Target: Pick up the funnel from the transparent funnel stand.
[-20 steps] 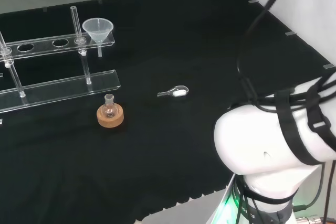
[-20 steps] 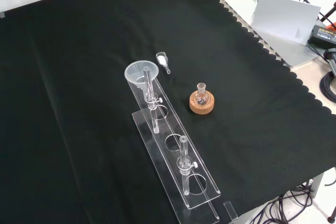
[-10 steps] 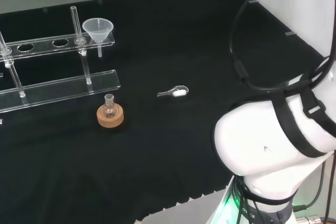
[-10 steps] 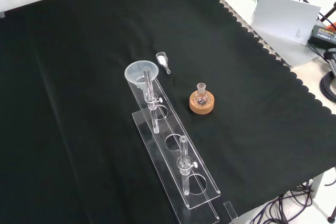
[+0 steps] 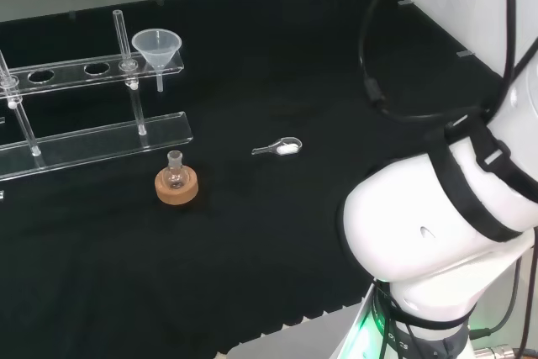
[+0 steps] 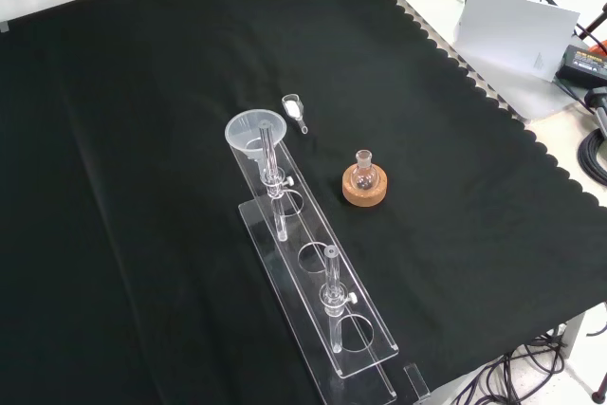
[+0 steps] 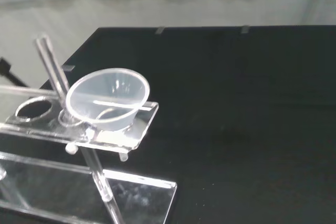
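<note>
The funnel sits in the end hole of the clear stand, with its thin tube hanging down below the top shelf. In the wrist view we see the funnel close up, and its wide mouth faces up. Nothing touches it.

Near the stand, a small flask rests on a cork ring. A little scoop lies on the black cloth, just beside the funnel end of the stand.

We cannot tell if the hand is open or closed.

We think we are at the reaching step. Next we need to come close to the funnel, put our fingers around its rim, and lift it straight up so the tube slips out of the hole.
</note>
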